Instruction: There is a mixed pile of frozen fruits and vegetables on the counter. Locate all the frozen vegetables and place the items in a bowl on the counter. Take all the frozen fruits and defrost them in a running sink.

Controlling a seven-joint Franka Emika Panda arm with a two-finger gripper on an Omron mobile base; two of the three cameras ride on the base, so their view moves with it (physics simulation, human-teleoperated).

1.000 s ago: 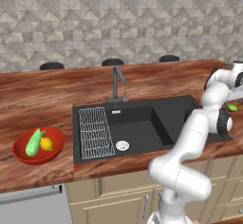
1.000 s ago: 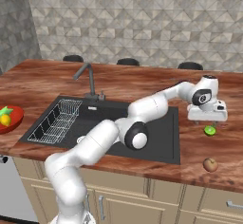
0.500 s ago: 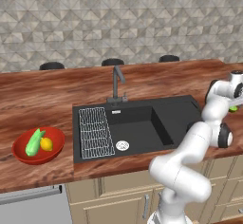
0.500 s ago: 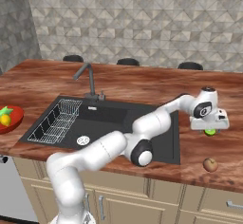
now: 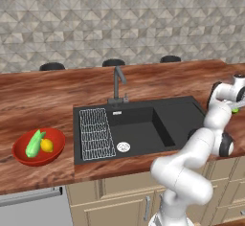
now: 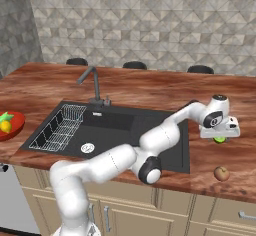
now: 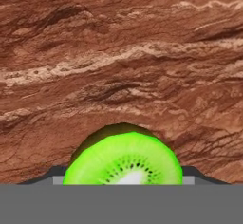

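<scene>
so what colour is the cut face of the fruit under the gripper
Bright green with a pale centre ringed by tiny dark seeds, a kiwi; the hand view shows it best.

Even, diffuse rendered lighting, moderately bright, with no visible source and no glare. Both base views are soft and slightly pixelated; edges of the faucet (image 5: 117,84) and rack (image 5: 96,134) show jagged aliasing. The sink (image 6: 150,130) interior at centre frame reads flat black with little shading. Faint shadows lie under the bowl (image 5: 55,149) at lower left. In the hand view, wood grain is sharp; dark brown skin rims the kiwi (image 7: 123,160) at bottom centre. No edge distortion.
</scene>
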